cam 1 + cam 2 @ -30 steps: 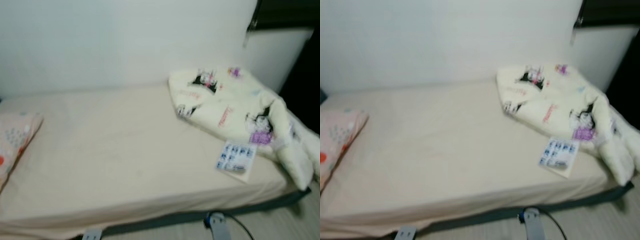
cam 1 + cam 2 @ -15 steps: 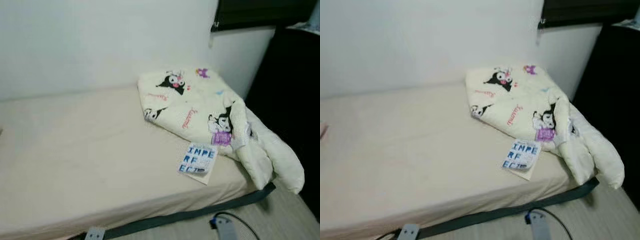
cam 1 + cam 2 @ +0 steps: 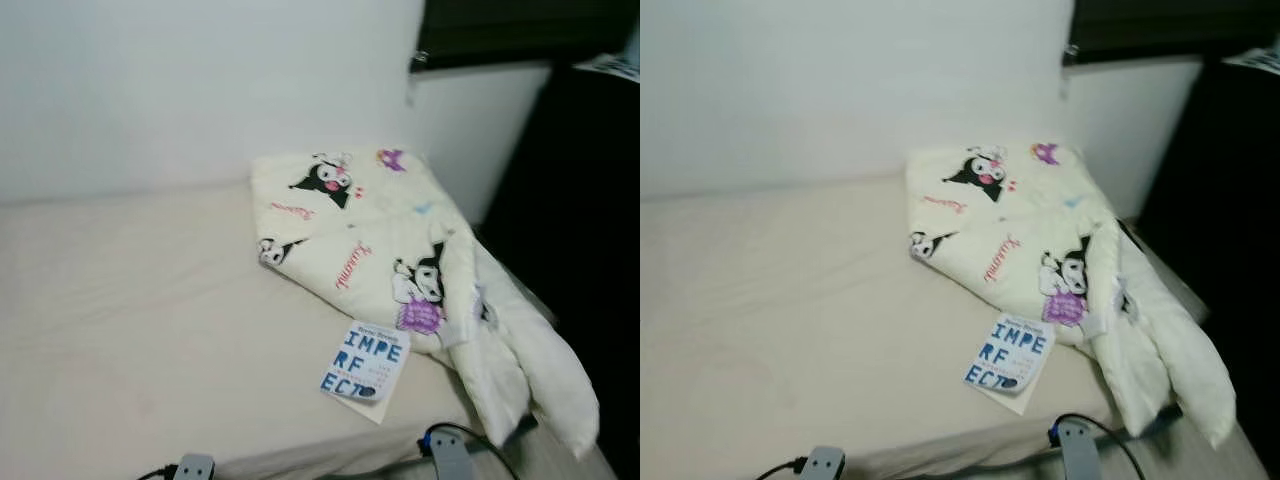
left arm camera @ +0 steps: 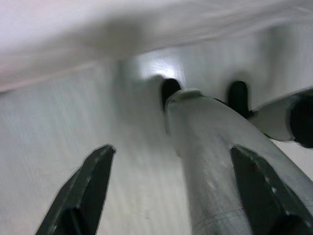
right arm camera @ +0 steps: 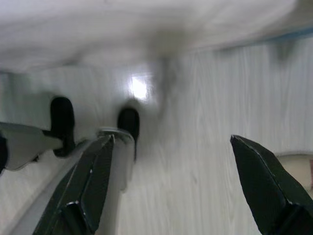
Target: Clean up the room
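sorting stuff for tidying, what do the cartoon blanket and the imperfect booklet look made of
Cartoon blanket: looks like soft padded fabric, matte cream with printed characters; it folds thickly and droops off the bed. Booklet: probably paper or thin card; it lies flat, with crisp blue lettering.

There is one bed (image 3: 130,330) with a cream sheet, and it takes most of the scene. On its far right part lies one folded blanket (image 3: 400,260), cream with cartoon prints; I can count about four dark cartoon figures on it, but some are small and blurred. Near the blanket, at the near right of the bed, lies one booklet (image 3: 365,360) with blue letters. Behind the bed there is one white wall (image 3: 200,80). At the far right stands one dark piece of furniture (image 3: 580,250). In the wrist views there are two grippers, the left gripper (image 4: 171,196) and the right gripper (image 5: 176,191), each with two black fingers set apart, over one pale wooden floor (image 5: 195,122).
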You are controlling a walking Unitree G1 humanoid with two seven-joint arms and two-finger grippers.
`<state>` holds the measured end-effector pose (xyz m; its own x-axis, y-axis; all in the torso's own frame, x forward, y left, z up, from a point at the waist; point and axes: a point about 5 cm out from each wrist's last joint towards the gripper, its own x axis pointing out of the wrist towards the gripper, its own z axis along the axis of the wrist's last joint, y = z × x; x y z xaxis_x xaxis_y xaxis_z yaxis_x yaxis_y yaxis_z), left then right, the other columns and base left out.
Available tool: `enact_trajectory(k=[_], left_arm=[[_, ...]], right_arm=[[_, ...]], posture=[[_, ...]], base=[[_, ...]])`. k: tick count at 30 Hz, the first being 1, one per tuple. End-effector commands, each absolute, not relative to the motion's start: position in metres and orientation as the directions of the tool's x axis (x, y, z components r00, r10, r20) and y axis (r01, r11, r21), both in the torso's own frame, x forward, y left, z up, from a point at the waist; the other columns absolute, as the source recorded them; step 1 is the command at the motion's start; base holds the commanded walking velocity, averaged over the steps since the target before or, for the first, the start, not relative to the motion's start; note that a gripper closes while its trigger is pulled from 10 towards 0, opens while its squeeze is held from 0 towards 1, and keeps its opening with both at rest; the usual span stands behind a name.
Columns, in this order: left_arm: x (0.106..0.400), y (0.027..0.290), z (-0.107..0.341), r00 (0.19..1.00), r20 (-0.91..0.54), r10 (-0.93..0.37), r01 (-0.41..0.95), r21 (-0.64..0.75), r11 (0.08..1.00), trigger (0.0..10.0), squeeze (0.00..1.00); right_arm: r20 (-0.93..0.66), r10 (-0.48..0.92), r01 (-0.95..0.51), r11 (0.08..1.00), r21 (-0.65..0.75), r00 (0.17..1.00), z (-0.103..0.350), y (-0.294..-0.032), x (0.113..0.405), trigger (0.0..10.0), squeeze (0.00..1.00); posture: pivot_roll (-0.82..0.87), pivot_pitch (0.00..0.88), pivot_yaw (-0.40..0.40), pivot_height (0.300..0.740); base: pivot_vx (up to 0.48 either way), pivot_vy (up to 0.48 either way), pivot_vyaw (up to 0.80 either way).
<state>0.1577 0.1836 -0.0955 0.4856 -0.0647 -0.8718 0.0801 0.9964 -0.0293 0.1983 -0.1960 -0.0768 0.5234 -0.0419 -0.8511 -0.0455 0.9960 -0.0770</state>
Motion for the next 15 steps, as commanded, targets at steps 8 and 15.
enact_trajectory(k=[8, 15], left_arm=[[0.1442, 0.1822, -0.1013, 0.433, -0.900, -0.057, 0.078, -0.026, 0.997, 10.0, 0.00], [0.1458, 0.1781, -0.1012, 0.436, -0.898, -0.062, 0.075, -0.033, 0.997, 10.0, 0.00]], right_arm=[[-0.874, -0.035, -0.079, 0.993, -0.084, 0.485, -0.0835, -0.1939, 0.1859, 10.0, 0.00], [-0.863, -0.042, -0.087, 0.991, -0.100, 0.504, -0.0817, -0.1948, 0.1891, 10.0, 0.00]], posture=[[-0.02, 0.091, 0.000, 0.738], [-0.02, 0.086, -0.003, 0.738]], base=[[0.000, 0.000, 0.10], [0.000, 0.000, 0.80]])
